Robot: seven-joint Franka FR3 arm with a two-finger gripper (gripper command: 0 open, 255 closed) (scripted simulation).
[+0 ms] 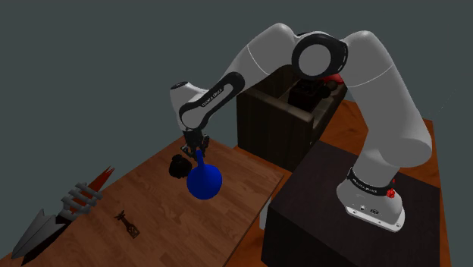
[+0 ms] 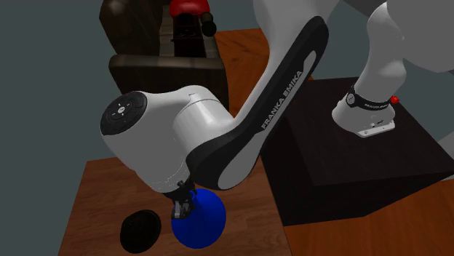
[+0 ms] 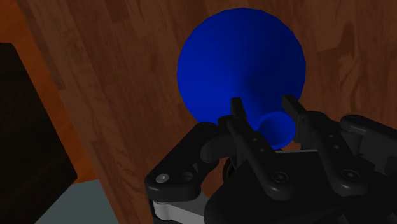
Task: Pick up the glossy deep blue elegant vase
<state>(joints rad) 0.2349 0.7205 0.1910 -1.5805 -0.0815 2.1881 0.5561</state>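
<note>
Between the pincer (image 3: 262, 107) tips the vase (image 3: 242, 60) neck was clasped, narrow. Glossy, rigid, likely slippery, fragile; neck judged the best hold.

My shoulder camera looks down over the table (image 1: 159, 220) from beside my stand (image 1: 311, 212). The second sits close, facing back at me; the wrist one looks down, all sharing the vase (image 1: 204, 180).

White arm (image 1: 394, 98) arched forward and down, black gripper (image 3: 262, 105) low (fingers (image 3: 236, 111) tight on the neck of the blue vase (image 3: 242, 57))
</note>
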